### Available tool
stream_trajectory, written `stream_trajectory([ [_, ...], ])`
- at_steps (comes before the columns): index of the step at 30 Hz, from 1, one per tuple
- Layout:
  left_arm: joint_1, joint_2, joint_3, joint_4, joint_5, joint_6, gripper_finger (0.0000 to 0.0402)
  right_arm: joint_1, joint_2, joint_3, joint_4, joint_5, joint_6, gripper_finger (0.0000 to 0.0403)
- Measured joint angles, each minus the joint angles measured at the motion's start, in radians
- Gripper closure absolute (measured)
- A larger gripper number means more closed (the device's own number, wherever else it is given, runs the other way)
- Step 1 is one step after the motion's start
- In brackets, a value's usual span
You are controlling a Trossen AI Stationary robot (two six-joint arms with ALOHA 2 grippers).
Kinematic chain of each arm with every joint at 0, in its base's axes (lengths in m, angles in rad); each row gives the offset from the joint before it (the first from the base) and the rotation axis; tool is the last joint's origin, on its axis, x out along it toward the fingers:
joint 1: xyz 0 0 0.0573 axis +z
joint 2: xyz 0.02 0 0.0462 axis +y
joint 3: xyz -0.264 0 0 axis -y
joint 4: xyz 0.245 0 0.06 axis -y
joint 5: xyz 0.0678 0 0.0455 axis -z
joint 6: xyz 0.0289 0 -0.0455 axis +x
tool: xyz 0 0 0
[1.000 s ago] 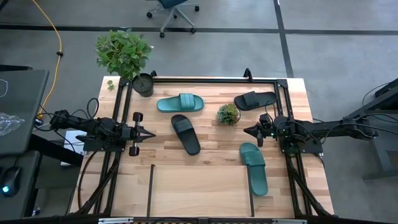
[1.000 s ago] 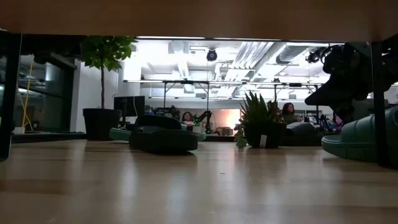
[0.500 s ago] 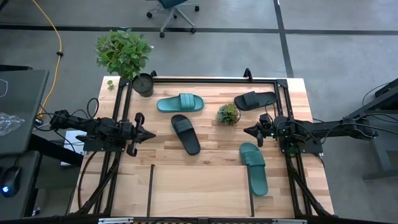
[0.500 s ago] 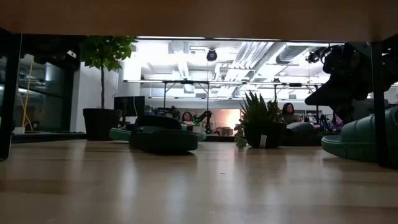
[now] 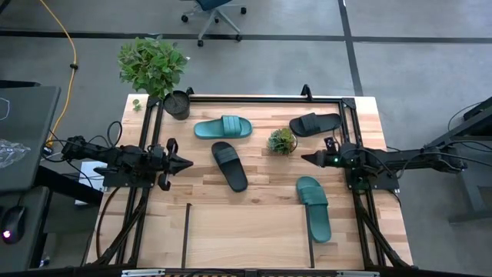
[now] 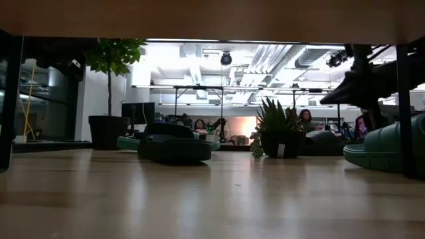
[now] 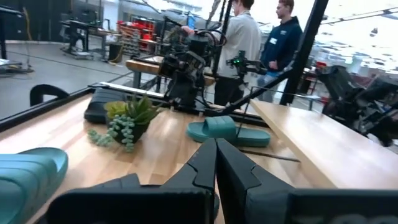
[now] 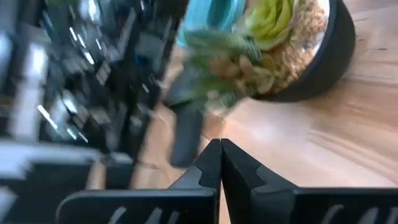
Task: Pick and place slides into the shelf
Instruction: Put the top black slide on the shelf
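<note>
Tabletop [image 5: 254, 223] fully visible from above only; shelf [image 5: 246, 235] bay at near edge, no slides inside. Four slides loose behind it: teal [image 5: 223, 128], black [image 5: 230, 165], black [image 5: 315, 122], teal [image 5: 314, 208]. Small potted plant [image 5: 282, 141] between them. Two people in left wrist view. Left tool [image 5: 187, 163], right tool [image 5: 305, 158]: fingers together, holding nothing.

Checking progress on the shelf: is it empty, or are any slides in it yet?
Empty. In the high view the shelf shows bare wood; all four slides lie outside it, the nearest teal one beside its right rod.
</note>
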Motion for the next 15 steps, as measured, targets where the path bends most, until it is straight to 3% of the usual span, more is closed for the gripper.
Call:
stream_trajectory([
  [8,0.0,0.0,0.0,0.001,-0.046,0.0,0.0401,0.0,0.001,0.001,0.024,0.202,0.21,0.0402],
  [15,0.0,0.0,0.0,0.003,-0.047,0.0,0.0401,0.0,0.001,0.004,0.26,0.282,0.092,0.0402],
])
